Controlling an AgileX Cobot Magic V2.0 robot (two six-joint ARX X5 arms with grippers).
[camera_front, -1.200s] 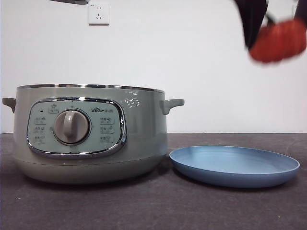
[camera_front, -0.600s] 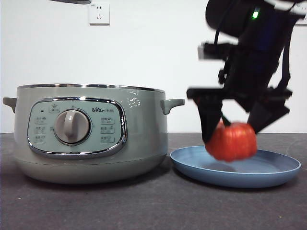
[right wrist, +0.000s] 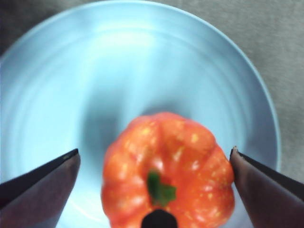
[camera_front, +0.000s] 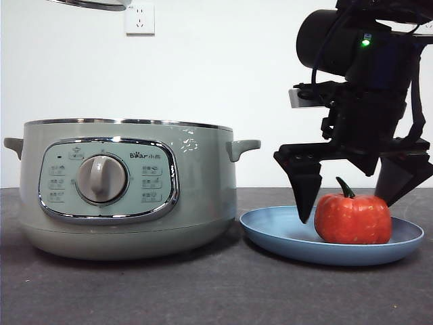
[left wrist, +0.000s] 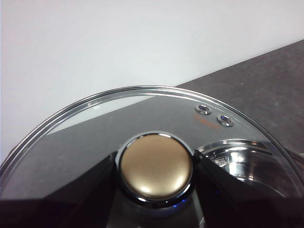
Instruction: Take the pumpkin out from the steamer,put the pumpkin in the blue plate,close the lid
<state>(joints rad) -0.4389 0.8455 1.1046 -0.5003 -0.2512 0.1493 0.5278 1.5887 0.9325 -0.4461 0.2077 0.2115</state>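
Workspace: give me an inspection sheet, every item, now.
Surface: dark table.
Pumpkin: upright on the blue plate, stem up.
Steamer: open, beside the plate.
Lid: held aloft by its knob in the left tool.
Right tool: open, straddling the pumpkin without touching it.
Clutter: nothing seen.
Cables: black leads on the right arm.
Surroundings: white wall, socket.
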